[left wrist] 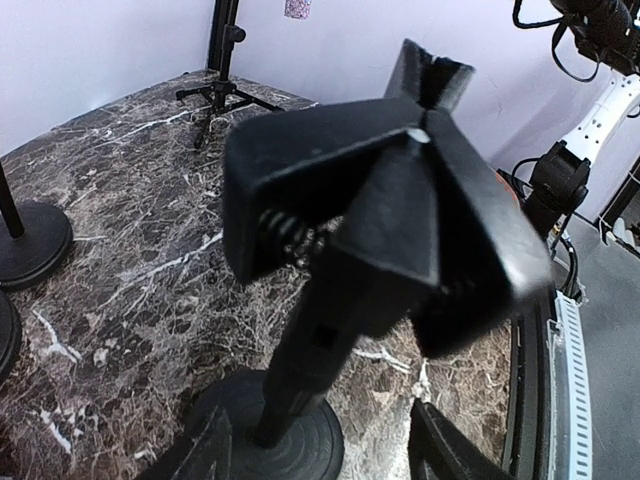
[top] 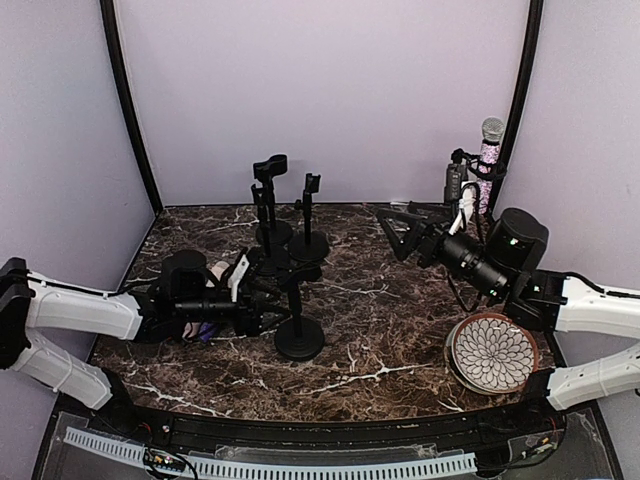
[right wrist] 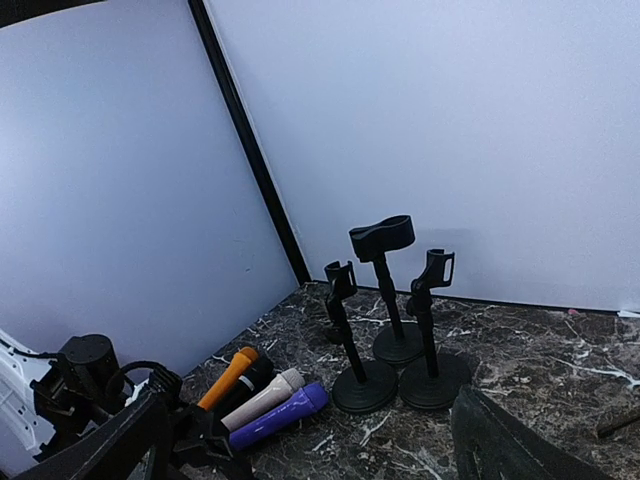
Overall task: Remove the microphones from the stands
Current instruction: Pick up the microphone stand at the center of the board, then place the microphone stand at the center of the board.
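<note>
A sparkly pink microphone (top: 489,150) with a silver head stands upright in a tripod stand (top: 470,185) at the back right corner; its lower end shows at the top of the left wrist view (left wrist: 297,8). My right gripper (top: 402,235) hangs open in front of that stand, pointing left, with nothing between its fingers (right wrist: 100,440). My left gripper (top: 268,305) is open next to an empty round-base stand (top: 298,335). That stand's black clip (left wrist: 380,200) fills the left wrist view, and its post rises beyond my spread fingers (left wrist: 455,450).
Three more empty black stands (right wrist: 385,290) stand at the back middle. Several loose microphones, among them orange (right wrist: 225,378), beige (right wrist: 265,397) and purple (right wrist: 280,415), lie on the left by my left arm. A patterned plate (top: 492,352) sits at the front right.
</note>
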Available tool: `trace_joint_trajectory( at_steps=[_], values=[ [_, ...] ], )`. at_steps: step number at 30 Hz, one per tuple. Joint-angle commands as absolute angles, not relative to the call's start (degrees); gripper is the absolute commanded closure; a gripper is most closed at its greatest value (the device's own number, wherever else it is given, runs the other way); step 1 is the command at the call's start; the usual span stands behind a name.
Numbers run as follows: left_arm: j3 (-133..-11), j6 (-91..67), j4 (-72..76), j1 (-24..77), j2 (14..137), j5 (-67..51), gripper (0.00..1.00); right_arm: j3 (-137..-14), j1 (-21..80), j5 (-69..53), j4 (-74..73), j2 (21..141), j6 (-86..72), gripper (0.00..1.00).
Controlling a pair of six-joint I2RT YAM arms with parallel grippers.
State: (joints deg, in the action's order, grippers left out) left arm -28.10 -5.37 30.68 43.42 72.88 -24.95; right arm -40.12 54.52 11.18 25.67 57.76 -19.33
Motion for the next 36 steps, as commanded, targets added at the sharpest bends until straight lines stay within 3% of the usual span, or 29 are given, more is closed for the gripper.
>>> trace_joint_trajectory(
  at_steps=[1, 7, 9, 12, 18, 27, 36],
  values=[
    [-31.7, -4.7, 40.6, 44.8, 78.4, -25.1, 0.37, -39.9, 54.1, 11.4, 28.2, 56.3, -20.5, 0.02],
    [-33.6, -4.0, 42.4, 45.6, 82.8, -22.3, 0.38, -39.4, 54.0, 12.5, 27.6, 55.3, -20.1, 0.02],
    [-33.9, -4.0, 42.5, 46.0, 83.6, -21.6, 0.46, -39.4, 54.0, 12.8, 27.5, 55.3, -19.9, 0.02],
    [-33.5, -3.2, 42.8, 46.4, 83.6, -19.8, 0.66, -39.5, 54.0, 12.9, 27.7, 55.8, -19.6, 0.02],
    [-34.2, -1.9, 43.3, 46.4, 83.5, -15.5, 0.87, -39.4, 53.8, 13.0, 28.8, 56.7, -19.4, 0.02],
    [-43.7, 7.0, 42.6, 45.4, 91.5, -8.6, 0.97, -39.4, 53.6, 12.6, 28.6, 56.4, -19.4, 0.02],
    [-55.1, 7.5, 40.6, 39.6, 102.2, -15.3, 0.97, -38.9, 53.5, 13.8, 26.9, 54.6, -19.0, 0.02]
  ],
)
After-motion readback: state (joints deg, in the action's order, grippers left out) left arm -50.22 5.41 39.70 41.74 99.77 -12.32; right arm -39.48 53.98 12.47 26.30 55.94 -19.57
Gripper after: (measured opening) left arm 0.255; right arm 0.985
